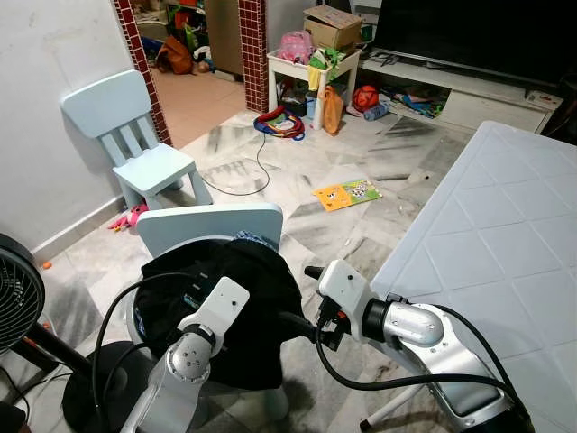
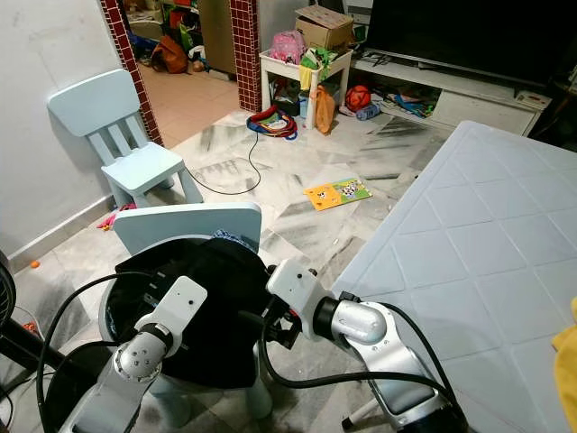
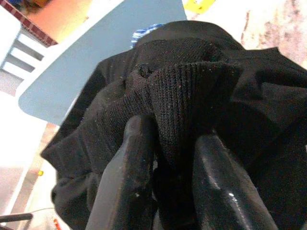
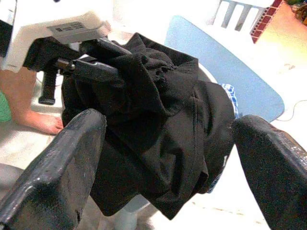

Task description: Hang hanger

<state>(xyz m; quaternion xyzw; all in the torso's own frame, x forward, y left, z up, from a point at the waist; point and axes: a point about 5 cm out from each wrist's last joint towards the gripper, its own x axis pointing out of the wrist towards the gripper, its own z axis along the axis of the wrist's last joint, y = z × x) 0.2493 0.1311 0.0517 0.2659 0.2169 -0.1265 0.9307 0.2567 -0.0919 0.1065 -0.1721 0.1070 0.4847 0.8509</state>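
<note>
Pinching black garment [image 3: 192, 91], left gripper [image 3: 165, 187]; no legible writing.

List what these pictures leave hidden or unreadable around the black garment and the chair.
- Hanger: none can be made out; the bunched black garment would hide it.
- Seat of the near blue chair: covered by the garment in the eye views.
- Blue-and-white cloth: mostly hidden under the garment.

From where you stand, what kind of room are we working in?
Most likely a home living room used for children's play: a television on a low cabinet, a small blue chair, and a picture book on the marble floor.
</note>
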